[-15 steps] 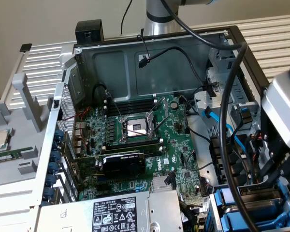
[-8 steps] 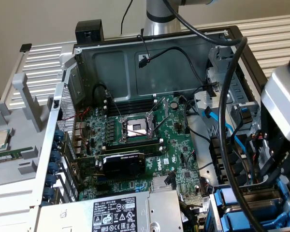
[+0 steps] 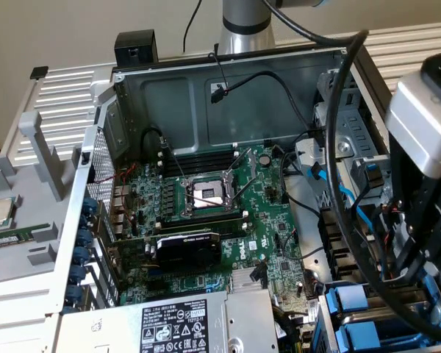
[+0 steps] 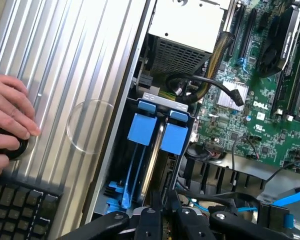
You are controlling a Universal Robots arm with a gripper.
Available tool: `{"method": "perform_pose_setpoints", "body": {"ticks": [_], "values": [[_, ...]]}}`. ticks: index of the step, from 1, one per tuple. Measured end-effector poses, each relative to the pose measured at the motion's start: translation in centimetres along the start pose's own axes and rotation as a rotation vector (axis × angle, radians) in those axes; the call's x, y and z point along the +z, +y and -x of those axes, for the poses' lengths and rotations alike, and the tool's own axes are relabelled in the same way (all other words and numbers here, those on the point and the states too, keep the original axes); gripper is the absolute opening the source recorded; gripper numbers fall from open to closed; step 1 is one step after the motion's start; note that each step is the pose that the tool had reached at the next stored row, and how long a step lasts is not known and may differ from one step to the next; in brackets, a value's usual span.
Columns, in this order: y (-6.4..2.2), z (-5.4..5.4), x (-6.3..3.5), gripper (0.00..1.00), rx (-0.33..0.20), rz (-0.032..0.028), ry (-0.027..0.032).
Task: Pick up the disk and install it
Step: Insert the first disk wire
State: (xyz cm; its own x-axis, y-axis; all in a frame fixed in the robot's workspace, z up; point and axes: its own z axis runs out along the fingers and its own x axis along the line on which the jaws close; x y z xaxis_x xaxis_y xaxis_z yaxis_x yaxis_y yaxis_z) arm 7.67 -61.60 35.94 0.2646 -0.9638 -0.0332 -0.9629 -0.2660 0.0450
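Disk (image 4: pixel 154 155) edge-on in the blue-tabbed bay (image 4: pixel 162 98), claw (image 4: pixel 166 212) at its end.

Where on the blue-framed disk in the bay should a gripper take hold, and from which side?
Grip the disk by its blue frame's exposed end, from the case's open side. It stands on edge in the drive bay with a second blue frame close beside it, so its broad faces look blocked.

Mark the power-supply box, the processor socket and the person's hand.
Power-supply box (image 3: pixel 178 325): exterior view, on its black-and-white label.
Processor socket (image 3: pixel 208 193): exterior view, on its open centre.
Hand (image 4: pixel 9 119): wrist view, on the middle of the fingers.
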Motion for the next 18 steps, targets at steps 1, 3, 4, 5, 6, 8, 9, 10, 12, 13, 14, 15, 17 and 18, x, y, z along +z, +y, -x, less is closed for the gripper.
{"method": "perform_pose_setpoints", "body": {"ticks": [1,3,4,5,6,8,9,10,12,13,14,15,17,18], "values": [[-0.05,0.2,0.01,0.17,0.001,0.0049,0.0178],[-0.15,0.6,0.02,0.17,0.003,0.0146,0.0528],[-0.21,0.8,0.03,0.17,0.004,0.0193,0.0702],[-0.28,1.0,0.03,0.17,0.005,0.0239,0.0868],[-0.35,1.3,0.04,0.17,0.005,0.0273,0.0992],[-0.51,1.8,0.05,0.17,0.006,0.0317,0.115],[-0.54,1.9,0.05,0.17,0.006,0.0327,0.1187],[-0.54,1.9,0.05,0.17,0.009,0.0329,0.1193],[-0.53,1.9,0.05,0.17,0.03,0.0346,0.1178],[-0.53,1.9,0.05,0.17,0.043,0.0358,0.1168],[-0.53,1.9,0.05,0.17,0.056,0.0369,0.1158],[-0.53,1.9,0.05,0.17,0.069,0.0382,0.1147],[-0.54,1.9,0.06,0.17,0.093,0.0425,0.1122],[-0.53,1.9,0.05,0.17,0.106,0.0453,0.1109]]}}
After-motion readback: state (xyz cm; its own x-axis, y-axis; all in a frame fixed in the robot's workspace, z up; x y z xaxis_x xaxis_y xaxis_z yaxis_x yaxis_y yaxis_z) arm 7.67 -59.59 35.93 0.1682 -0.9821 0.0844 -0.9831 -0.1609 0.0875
